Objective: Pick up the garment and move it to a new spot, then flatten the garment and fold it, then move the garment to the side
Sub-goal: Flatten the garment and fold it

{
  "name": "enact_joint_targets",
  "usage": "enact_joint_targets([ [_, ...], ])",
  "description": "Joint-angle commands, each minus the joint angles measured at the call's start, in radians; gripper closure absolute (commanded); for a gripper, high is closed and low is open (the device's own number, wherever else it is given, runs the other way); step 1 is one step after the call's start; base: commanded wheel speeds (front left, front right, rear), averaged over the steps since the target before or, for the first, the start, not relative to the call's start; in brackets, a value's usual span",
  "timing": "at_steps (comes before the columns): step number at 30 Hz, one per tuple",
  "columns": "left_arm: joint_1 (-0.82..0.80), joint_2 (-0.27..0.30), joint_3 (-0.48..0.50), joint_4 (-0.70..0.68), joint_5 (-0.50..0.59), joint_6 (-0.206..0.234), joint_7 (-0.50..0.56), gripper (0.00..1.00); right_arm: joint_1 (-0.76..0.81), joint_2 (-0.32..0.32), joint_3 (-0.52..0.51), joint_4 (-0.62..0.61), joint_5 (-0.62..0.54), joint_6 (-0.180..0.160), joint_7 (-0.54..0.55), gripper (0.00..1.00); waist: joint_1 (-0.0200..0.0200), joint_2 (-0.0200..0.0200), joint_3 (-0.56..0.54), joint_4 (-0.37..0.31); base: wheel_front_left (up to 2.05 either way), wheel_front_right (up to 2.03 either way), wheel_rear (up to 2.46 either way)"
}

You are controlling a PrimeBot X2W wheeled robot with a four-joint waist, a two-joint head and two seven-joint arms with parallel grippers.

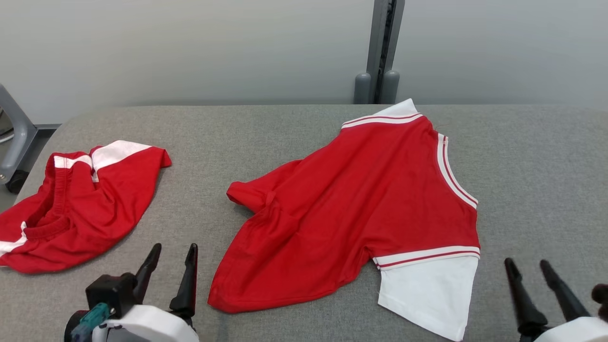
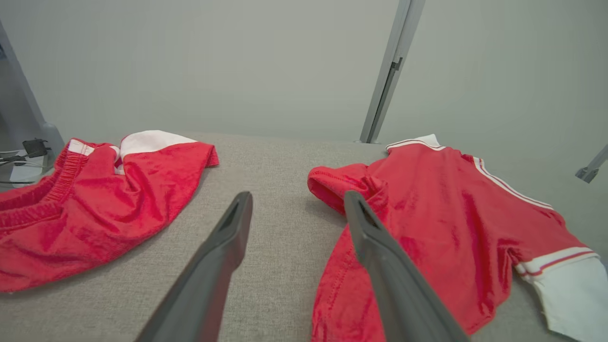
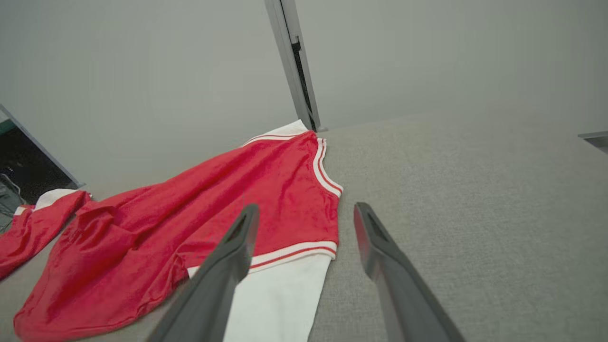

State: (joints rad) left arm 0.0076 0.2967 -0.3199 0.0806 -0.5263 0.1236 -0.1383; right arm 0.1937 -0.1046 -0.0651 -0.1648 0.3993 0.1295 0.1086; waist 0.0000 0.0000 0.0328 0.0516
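A red shirt with white sleeves and striped trim [image 1: 370, 204] lies spread on the grey table [image 1: 285, 133], its hem toward the lower left and partly rumpled. It also appears as the red shirt [image 2: 441, 223] and the red shirt [image 3: 228, 204] in the wrist views. My left gripper [image 1: 173, 254] hovers open just left of the shirt's hem, empty; its right finger [image 2: 380, 256] overlaps the hem edge in its own view. At the lower right my right gripper [image 1: 527, 266] is open and empty, beside the near white sleeve [image 1: 427, 294].
A second red garment with white patches [image 1: 76, 204] lies crumpled at the table's left edge, also seen as the crumpled garment [image 2: 95, 199]. A grey post [image 1: 380, 52] stands behind the table. Bare table surface stretches to the right of the shirt.
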Motion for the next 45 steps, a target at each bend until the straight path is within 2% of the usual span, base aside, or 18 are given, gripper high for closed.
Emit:
enact_joint_targets([
  [1, -0.028, 0.003, -0.003, 0.005, -0.015, -0.006, 0.024, 0.00, 0.000, -0.001, 0.004, 0.012, 0.013, 0.002, 0.030, 0.00, 0.0000, 0.0000, 0.008, 0.003, 0.00, 0.00, 0.00],
  [7, -0.050, 0.018, -0.063, 0.048, -0.056, -0.036, 0.212, 0.00, 0.008, 0.016, 0.041, 0.101, 0.078, 0.002, 0.249, 0.00, 0.0000, 0.0000, 0.042, 0.014, 0.00, 0.00, 0.00],
  [11, -0.075, 0.018, -0.076, 0.061, -0.076, -0.058, 0.261, 0.00, -0.019, 0.031, 0.052, 0.158, 0.103, 0.002, 0.336, 0.00, 0.0000, 0.0000, 0.070, 0.021, 0.00, 0.00, 0.00],
  [17, -0.114, 0.024, -0.102, 0.086, -0.087, -0.077, 0.325, 0.00, -0.047, 0.050, 0.059, 0.225, 0.142, 0.002, 0.405, 0.00, 0.0000, 0.0000, 0.113, 0.026, 0.00, 0.00, 0.00],
  [28, -0.181, 0.027, -0.161, 0.190, -0.114, -0.137, 0.448, 0.00, -0.092, 0.057, 0.134, 0.244, 0.212, 0.002, 0.395, 0.00, 0.0000, 0.0000, 0.151, 0.020, 0.00, 0.00, 0.00],
  [29, -0.188, 0.023, -0.163, 0.196, -0.119, -0.142, 0.454, 0.00, -0.095, 0.057, 0.138, 0.244, 0.215, 0.002, 0.392, 0.08, 0.0000, 0.0000, 0.152, 0.018, 0.00, 0.00, 0.00],
  [30, -0.191, 0.018, -0.166, 0.203, -0.124, -0.146, 0.458, 0.00, -0.097, 0.057, 0.142, 0.245, 0.218, 0.002, 0.391, 0.43, 0.0000, 0.0000, 0.153, 0.016, 0.00, 0.00, 0.00],
  [31, -0.190, 0.017, -0.170, 0.209, -0.127, -0.148, 0.470, 0.00, -0.099, 0.056, 0.146, 0.245, 0.220, 0.002, 0.389, 0.55, 0.0000, 0.0000, 0.154, 0.013, 0.00, 0.00, 0.00],
  [32, -0.190, 0.017, -0.170, 0.209, -0.127, -0.148, 0.470, 0.00, -0.099, 0.056, 0.146, 0.245, 0.220, 0.002, 0.389, 0.55, 0.0000, 0.0000, 0.154, 0.013, 0.00, 0.00, 0.00],
  [33, -0.190, 0.019, -0.172, 0.213, -0.129, -0.149, 0.478, 0.16, -0.102, 0.056, 0.150, 0.244, 0.221, 0.002, 0.383, 0.66, 0.0000, 0.0000, 0.154, 0.011, 0.00, 0.00, 0.00],
  [34, -0.190, 0.020, -0.173, 0.214, -0.131, -0.147, 0.481, 0.48, -0.106, 0.055, 0.154, 0.243, 0.223, 0.002, 0.376, 0.92, 0.0000, 0.0000, 0.153, 0.009, 0.00, 0.00, 0.00],
  [35, -0.190, 0.021, -0.172, 0.211, -0.129, -0.145, 0.478, 0.71, -0.110, 0.055, 0.158, 0.243, 0.227, 0.002, 0.372, 1.00, 0.0000, 0.0000, 0.153, 0.008, 0.00, 0.00, 0.00],
  [36, -0.190, 0.021, -0.171, 0.206, -0.128, -0.142, 0.473, 1.00, -0.114, 0.053, 0.161, 0.243, 0.228, 0.002, 0.363, 1.00, 0.0000, 0.0000, 0.153, 0.007, 0.00, 0.00, 0.00],
  [45, -0.154, 0.042, -0.150, 0.139, -0.137, -0.125, 0.443, 1.00, -0.117, 0.047, 0.169, 0.224, 0.258, 0.002, 0.267, 1.00, 0.0000, 0.0000, 0.112, 0.014, 0.00, 0.00, 0.00],
])
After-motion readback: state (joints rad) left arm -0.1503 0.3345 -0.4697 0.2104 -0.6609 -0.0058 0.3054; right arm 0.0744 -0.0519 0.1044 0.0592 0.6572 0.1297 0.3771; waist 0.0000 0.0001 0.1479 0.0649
